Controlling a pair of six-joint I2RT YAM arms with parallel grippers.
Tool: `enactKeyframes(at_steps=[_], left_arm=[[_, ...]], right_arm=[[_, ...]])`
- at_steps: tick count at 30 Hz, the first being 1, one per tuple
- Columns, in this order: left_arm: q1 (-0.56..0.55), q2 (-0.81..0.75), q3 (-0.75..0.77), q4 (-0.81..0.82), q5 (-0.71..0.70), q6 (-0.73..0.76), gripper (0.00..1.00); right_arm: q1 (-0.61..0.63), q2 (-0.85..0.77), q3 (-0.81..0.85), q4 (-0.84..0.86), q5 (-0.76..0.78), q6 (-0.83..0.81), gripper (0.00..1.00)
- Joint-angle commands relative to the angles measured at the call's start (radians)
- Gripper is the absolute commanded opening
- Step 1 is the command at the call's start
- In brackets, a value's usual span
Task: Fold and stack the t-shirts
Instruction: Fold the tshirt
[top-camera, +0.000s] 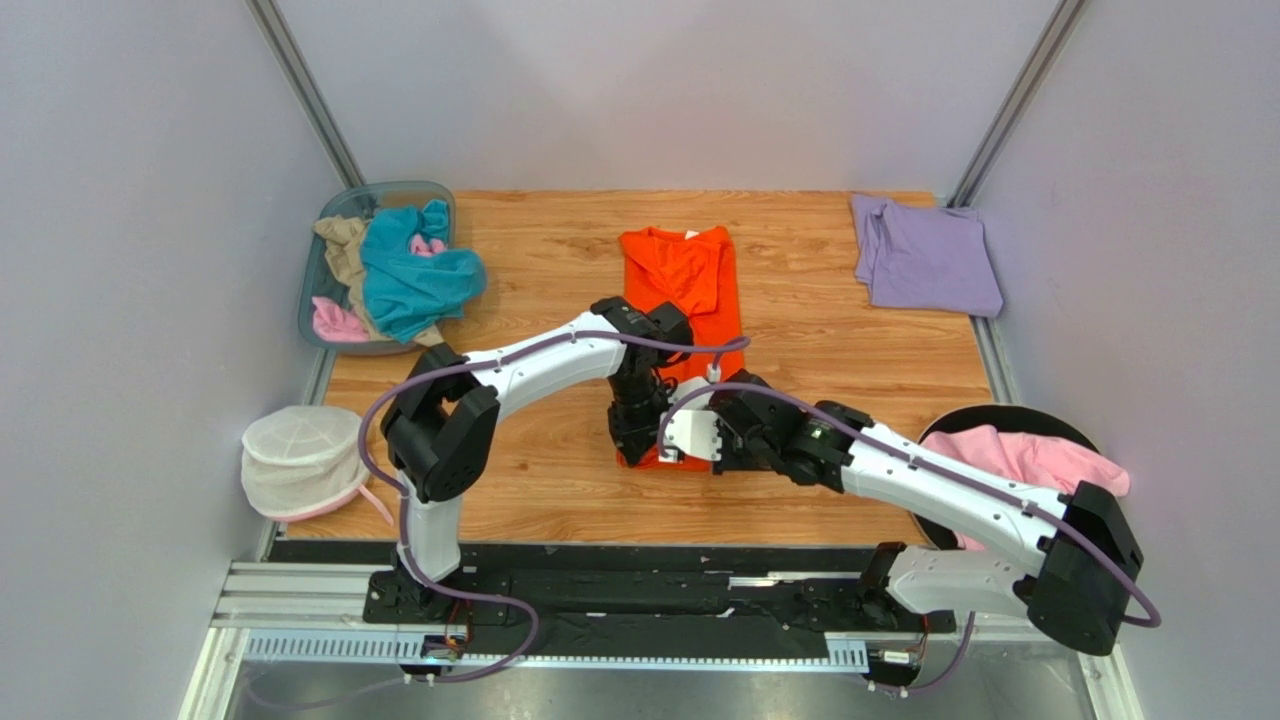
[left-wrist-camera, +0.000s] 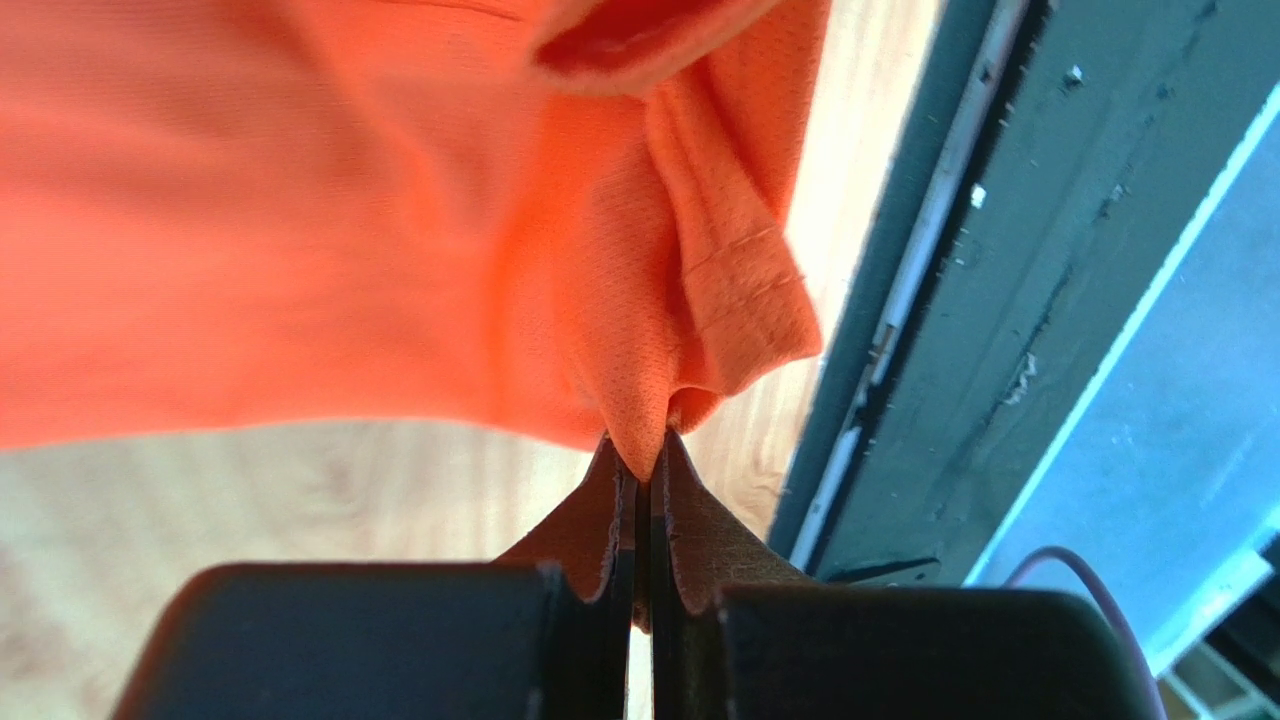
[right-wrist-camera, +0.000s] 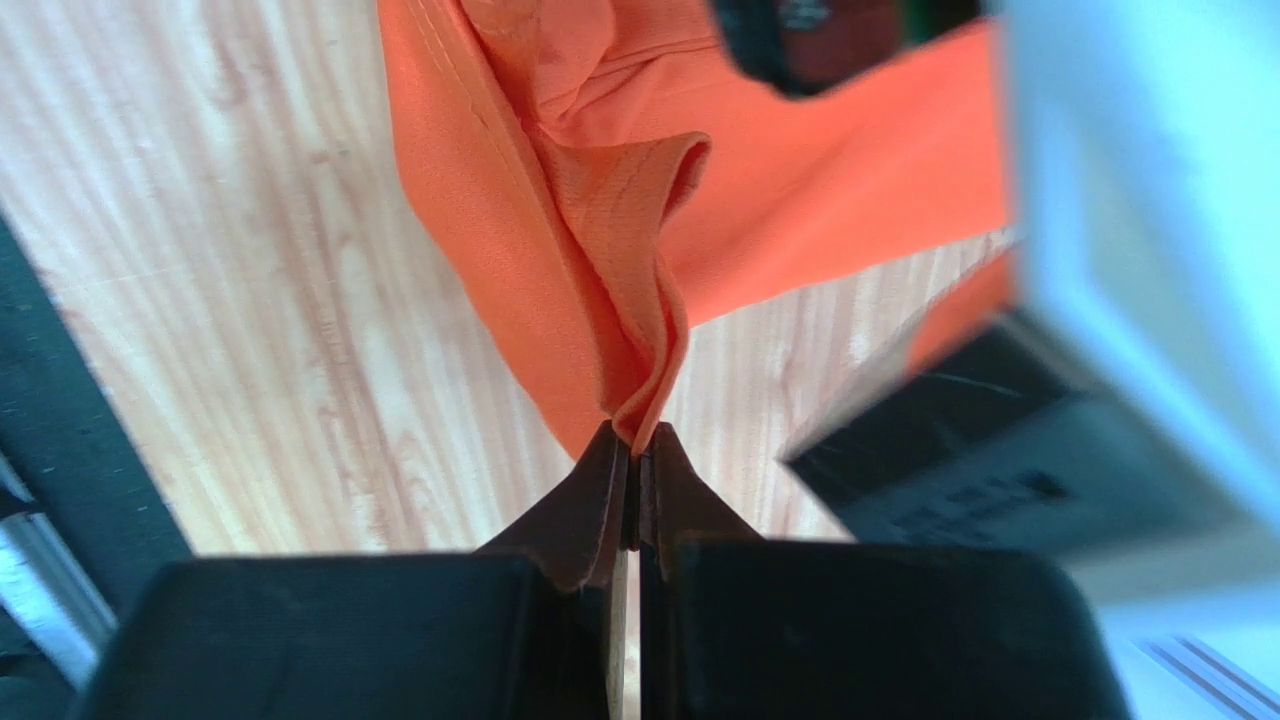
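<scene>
The bright orange t-shirt (top-camera: 684, 278) lies in the middle of the wooden table, folded to a narrow strip. My left gripper (top-camera: 634, 428) is shut on its near hem corner (left-wrist-camera: 646, 435). My right gripper (top-camera: 706, 440) is shut on the other near corner (right-wrist-camera: 639, 398), just right of the left one. Both hold the cloth slightly off the wood. A folded pale lavender t-shirt (top-camera: 924, 255) lies at the far right. Teal, tan and pink shirts (top-camera: 398, 278) fill a bin at the far left. A pink shirt (top-camera: 1022, 458) lies in a black basket at the right.
A grey bin (top-camera: 323, 248) stands at the far left corner. A white round mesh pouch (top-camera: 301, 458) hangs off the table's left edge. A black round basket (top-camera: 1052, 423) sits at the right edge. A black rail (top-camera: 601, 593) runs along the near edge.
</scene>
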Motion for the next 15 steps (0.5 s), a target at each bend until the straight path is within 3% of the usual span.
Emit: enactKeyframes(at_steps=[1, 15], left_arm=[[0.049, -0.017, 0.09, -0.026, -0.014, 0.029, 0.0], [0.193, 0.259, 0.456, -0.138, -0.087, 0.125, 0.0]], right_arm=[[-0.043, 0.057, 0.079, 0.052, 0.015, -0.069, 0.0], [-0.206, 0.264, 0.252, 0.118, -0.002, -0.176, 0.0]])
